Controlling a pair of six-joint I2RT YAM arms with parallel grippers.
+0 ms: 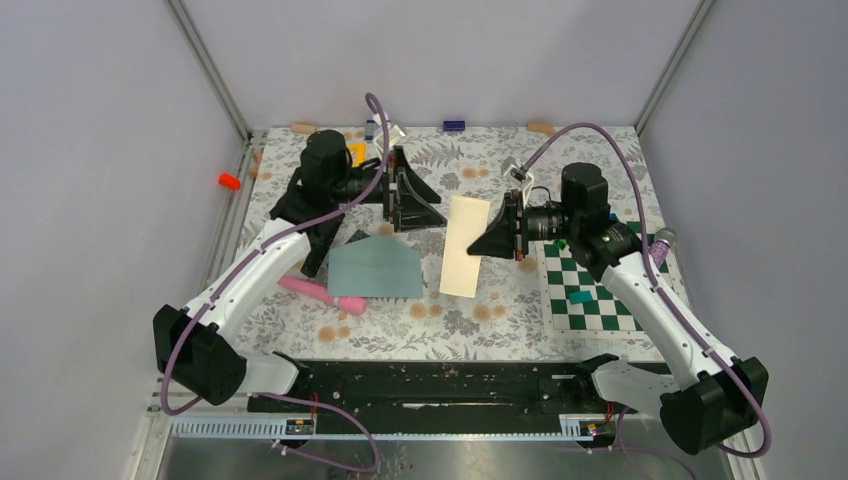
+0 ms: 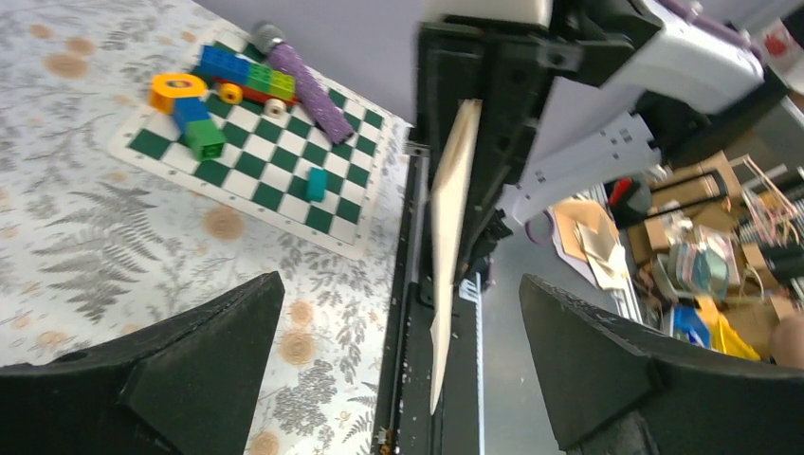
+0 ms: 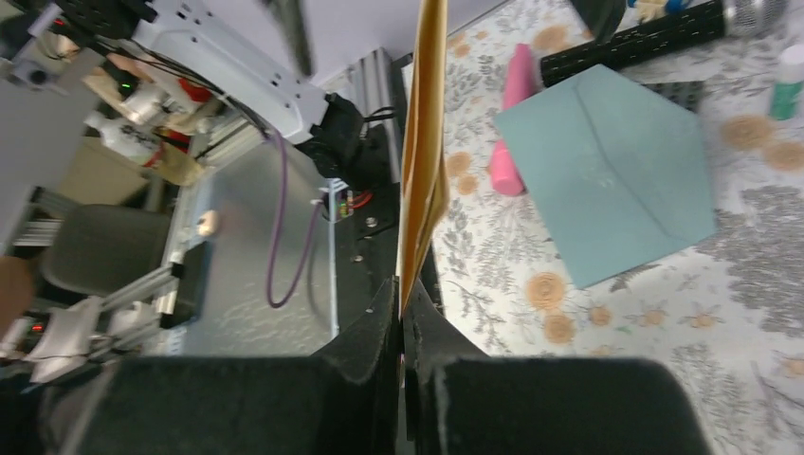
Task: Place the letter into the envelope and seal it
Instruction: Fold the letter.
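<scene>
I start at the right tool. Its fingers are pressed together on one edge of the letter, a cream sheet that the wrist camera sees edge-on, rising straight out of the pinch toward 12 o'clock. From above, the right tool grips the letter at the middle of its 3 o'clock side, and the sheet runs long from 12 to 6 o'clock. The sheet is clear of the worktop.

The envelope lies flat on the fern-print cloth at roughly 8 o'clock from the right tool. It is near the letter's 9 o'clock edge, with a narrow strip of cloth showing between them. Its triangular flap is open and points toward 12 o'clock. In the right wrist view, the envelope sits at about 2 o'clock from the fingertips, apart from the sheet.

The left tool hovers at 11 o'clock from the letter with its fingers spread wide and the letter's edge between them, not yet gripped; the envelope is at its 7 o'clock. Through that wrist camera, the left tool frames the letter edge-on in the gap.

A pink stick rests against the envelope's 8 o'clock corner. A green chequered mat lies at 4 o'clock from the right tool.
</scene>
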